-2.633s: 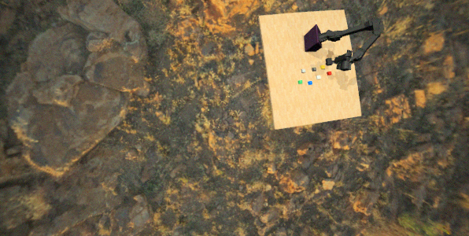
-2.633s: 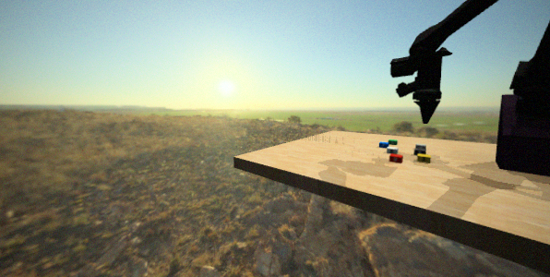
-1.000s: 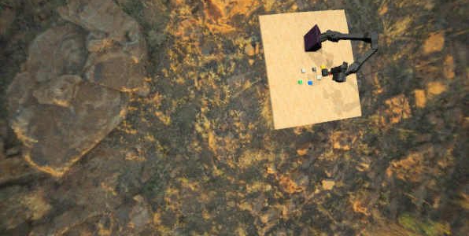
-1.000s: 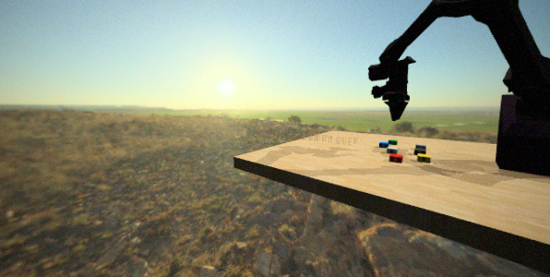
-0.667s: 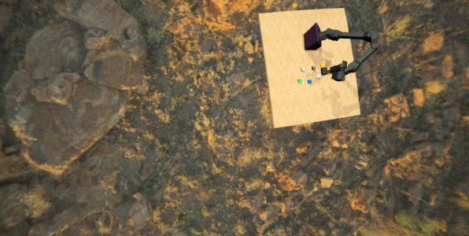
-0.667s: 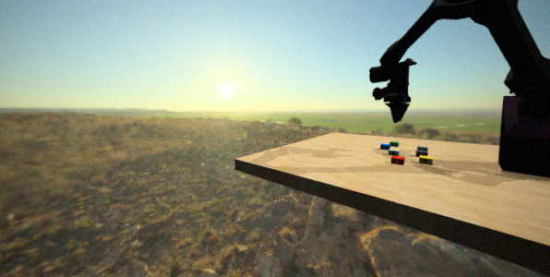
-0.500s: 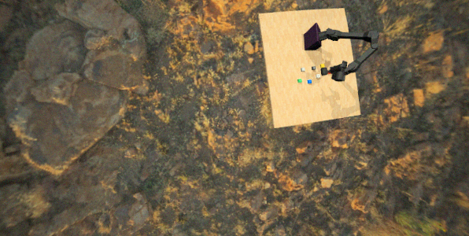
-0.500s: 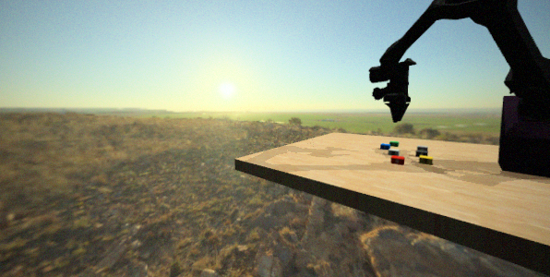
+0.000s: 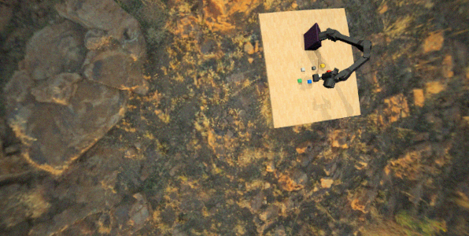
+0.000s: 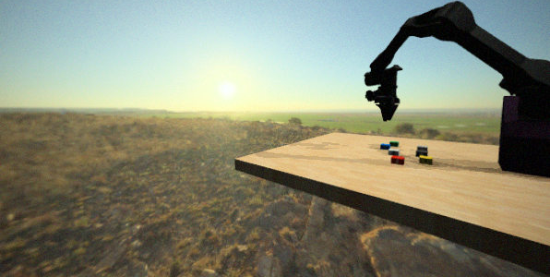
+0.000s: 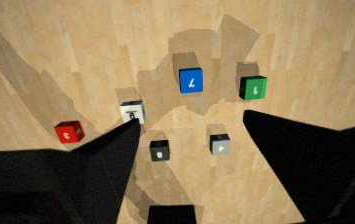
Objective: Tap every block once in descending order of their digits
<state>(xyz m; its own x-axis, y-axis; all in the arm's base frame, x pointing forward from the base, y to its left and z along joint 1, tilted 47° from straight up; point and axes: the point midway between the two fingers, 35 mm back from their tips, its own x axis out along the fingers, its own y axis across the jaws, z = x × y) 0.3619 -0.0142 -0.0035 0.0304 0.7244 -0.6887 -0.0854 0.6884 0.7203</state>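
My gripper (image 10: pixel 387 119) (image 11: pixel 192 119) is open and empty, pointing down high above the blocks. In the wrist view, the blue 7 block (image 11: pixel 191 80) (image 9: pixel 309 82) lies just beyond the fingertips' gap, and the green 1 block (image 11: pixel 253 88) (image 9: pixel 299 81) lies right of it. The white block (image 11: pixel 131 111) has a barred 6 or 9, partly covered by the left finger. The red 3 block (image 11: pixel 69 132) (image 10: pixel 398 160) is at left. The black block (image 11: pixel 159 150) has a hard-to-read digit; the grey 4 block (image 11: pixel 220 144) is beside it. The yellow block (image 9: pixel 323 65) (image 10: pixel 425 160) is hidden in the wrist view.
The wooden table (image 9: pixel 285 109) (image 10: pixel 295 170) carries the blocks, set fairly close together. The dark purple arm base (image 9: pixel 312 38) (image 10: pixel 521 138) stands on it. The arm (image 9: pixel 365 48) arches beyond one table edge and back over the blocks. Shadows fall across the wood.
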